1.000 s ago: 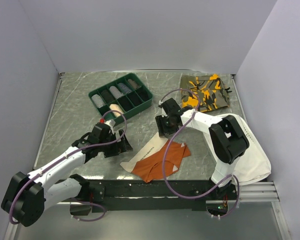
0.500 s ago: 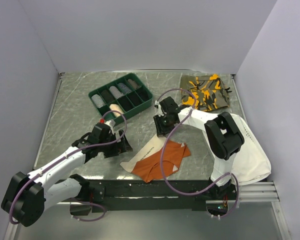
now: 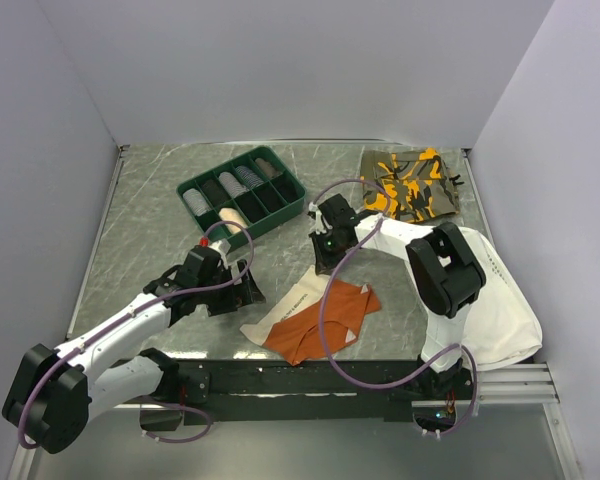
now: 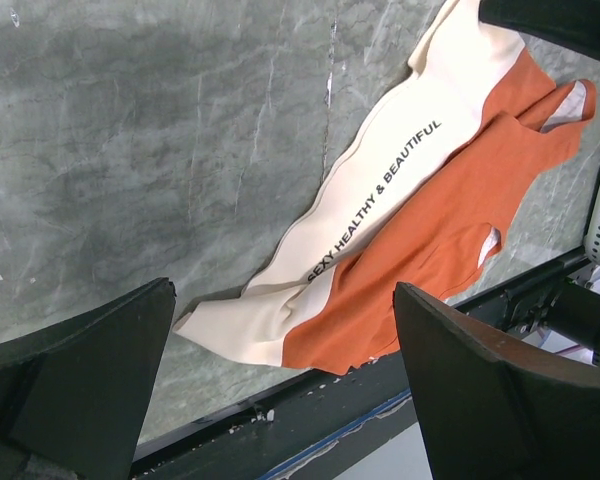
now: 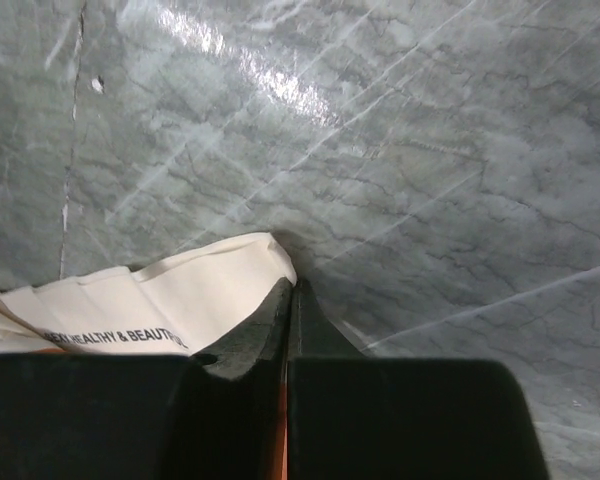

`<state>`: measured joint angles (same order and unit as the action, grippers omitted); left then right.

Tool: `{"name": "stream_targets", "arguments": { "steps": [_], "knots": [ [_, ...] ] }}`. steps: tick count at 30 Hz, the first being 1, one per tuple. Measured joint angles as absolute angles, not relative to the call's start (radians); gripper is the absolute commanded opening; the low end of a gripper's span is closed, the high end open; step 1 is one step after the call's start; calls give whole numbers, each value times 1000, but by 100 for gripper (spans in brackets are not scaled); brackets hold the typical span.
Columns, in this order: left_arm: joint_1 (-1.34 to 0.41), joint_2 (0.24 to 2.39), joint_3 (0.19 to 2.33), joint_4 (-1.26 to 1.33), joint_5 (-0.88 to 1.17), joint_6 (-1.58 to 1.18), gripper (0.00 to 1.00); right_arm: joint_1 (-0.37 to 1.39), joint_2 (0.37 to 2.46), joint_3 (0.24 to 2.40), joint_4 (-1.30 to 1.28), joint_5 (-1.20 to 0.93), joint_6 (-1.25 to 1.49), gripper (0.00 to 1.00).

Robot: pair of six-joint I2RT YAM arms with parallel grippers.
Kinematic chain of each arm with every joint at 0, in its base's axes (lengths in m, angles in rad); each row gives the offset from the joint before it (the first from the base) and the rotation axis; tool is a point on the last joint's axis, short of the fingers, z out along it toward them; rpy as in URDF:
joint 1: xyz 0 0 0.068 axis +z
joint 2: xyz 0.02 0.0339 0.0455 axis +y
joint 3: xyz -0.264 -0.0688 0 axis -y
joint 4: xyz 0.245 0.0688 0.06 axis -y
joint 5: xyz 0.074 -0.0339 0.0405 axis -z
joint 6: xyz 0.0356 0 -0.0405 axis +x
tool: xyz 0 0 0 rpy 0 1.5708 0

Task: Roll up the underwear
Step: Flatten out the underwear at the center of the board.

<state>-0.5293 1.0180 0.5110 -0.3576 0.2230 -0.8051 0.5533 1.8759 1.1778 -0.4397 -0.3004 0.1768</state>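
underwear flat | right claw closed, seemingly pinching waistband | green tray apart

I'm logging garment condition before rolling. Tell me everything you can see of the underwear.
The underwear is thin rust-orange fabric with a cream waistband panel printed SEXY HEALTHY & BEAUTIFUL in black. It lies unrolled and mostly flat on the grey marbled table, by its near edge. The right gripper seems shut on the waistband's far corner; the open left gripper hangs above its near end.
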Motion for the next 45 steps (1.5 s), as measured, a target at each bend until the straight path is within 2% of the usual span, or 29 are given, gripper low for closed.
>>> {"name": "stream_targets", "arguments": {
  "steps": [8,17,24,28,34,45],
  "knots": [
    [-529,1016,511,-368,202,-805,96,538,1839,1172,-360,-241,344,0],
    [-520,1041,511,-353,167,-816,96,375,1602,1084,-216,-165,526,0],
    [-508,1206,537,-253,160,-855,96,417,1559,955,-197,-227,537,0],
    [-481,1282,583,-202,159,-862,96,461,1408,852,-212,-256,556,0],
    [-439,1369,624,-93,164,-882,99,471,1243,847,-192,-263,565,0],
    [-433,1467,619,93,160,-960,79,471,1250,847,-206,-264,568,0]
  ]
}}
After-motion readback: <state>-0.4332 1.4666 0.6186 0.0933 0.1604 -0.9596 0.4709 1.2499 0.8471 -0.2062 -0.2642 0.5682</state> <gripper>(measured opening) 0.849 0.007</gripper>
